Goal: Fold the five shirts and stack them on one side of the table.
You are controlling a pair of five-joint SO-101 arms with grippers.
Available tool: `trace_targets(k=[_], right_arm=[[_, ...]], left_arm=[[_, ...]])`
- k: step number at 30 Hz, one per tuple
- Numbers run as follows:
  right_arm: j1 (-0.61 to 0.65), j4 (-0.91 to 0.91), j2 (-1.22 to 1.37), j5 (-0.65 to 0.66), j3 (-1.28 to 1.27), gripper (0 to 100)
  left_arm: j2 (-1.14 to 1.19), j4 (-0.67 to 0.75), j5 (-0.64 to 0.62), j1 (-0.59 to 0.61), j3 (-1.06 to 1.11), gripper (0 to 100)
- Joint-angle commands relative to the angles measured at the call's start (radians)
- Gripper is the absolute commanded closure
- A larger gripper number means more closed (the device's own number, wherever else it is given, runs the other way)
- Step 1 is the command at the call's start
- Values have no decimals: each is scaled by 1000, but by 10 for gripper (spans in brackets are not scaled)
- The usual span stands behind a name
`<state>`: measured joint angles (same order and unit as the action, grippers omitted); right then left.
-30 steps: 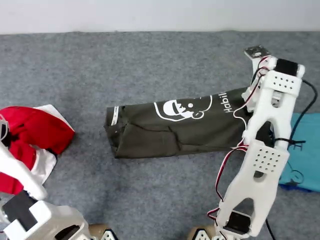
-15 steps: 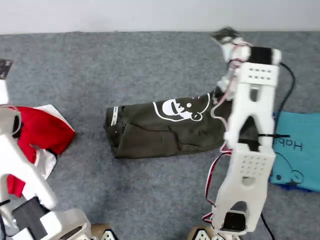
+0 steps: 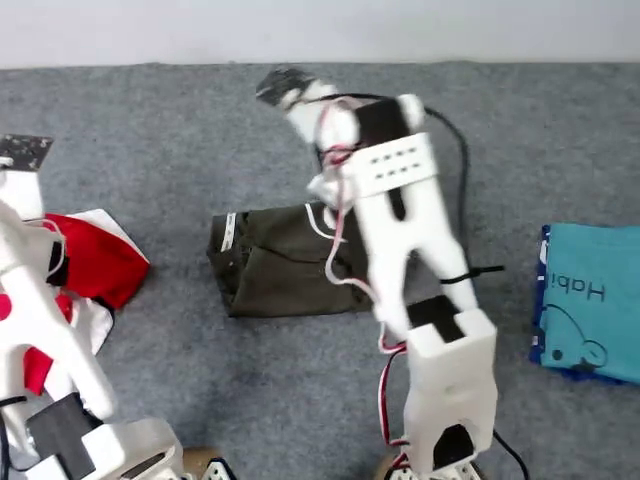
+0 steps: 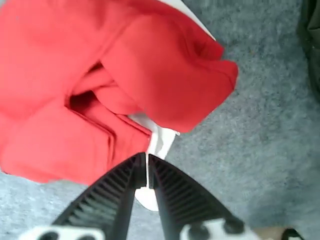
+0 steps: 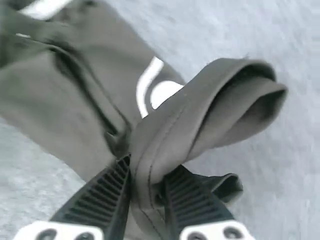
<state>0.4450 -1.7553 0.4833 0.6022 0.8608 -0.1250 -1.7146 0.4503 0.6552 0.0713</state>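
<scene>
The right gripper (image 5: 146, 169) is clamped on a doubled-over edge of the dark green shirt (image 3: 270, 270), which lies in the middle of the desk (image 3: 150, 120). The left gripper (image 4: 147, 159), pressed together on nothing, hangs over the crumpled red shirt (image 4: 75, 75) at the left edge. A teal shirt (image 3: 590, 300) lies at the right edge.

We note a grey table (image 3: 150, 130) bearing an olive shirt (image 3: 270, 275), with a red shirt (image 3: 85, 260) to its left and a teal shirt (image 3: 590, 300) to its right.
</scene>
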Motion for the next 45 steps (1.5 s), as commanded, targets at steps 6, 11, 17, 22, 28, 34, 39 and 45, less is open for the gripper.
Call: trace_targets(k=[6, 11, 17, 22, 28, 34, 39, 45], right_arm=[[147, -18, 44, -3, 6, 987], [182, 21, 102, -34, 6, 987], [237, 56, 174, -31, 15, 965], [288, 85, 236, -34, 91, 813], [311, 81, 303, -110, 308, 753], [228, 22, 363, -117, 394, 757], [102, -25, 380, -92, 405, 884], [-56, -44, 412, -49, 404, 970]], left_arm=[[-37, 80, -66, 3, 124, 985], [-37, 114, -66, 3, 173, 985], [-37, 118, -66, 3, 177, 985], [-37, 118, -66, 3, 177, 985], [-32, 118, -64, 3, 177, 985], [-37, 118, -63, 3, 177, 985], [-37, 118, -61, 3, 177, 985], [-37, 120, -61, 3, 176, 985]])
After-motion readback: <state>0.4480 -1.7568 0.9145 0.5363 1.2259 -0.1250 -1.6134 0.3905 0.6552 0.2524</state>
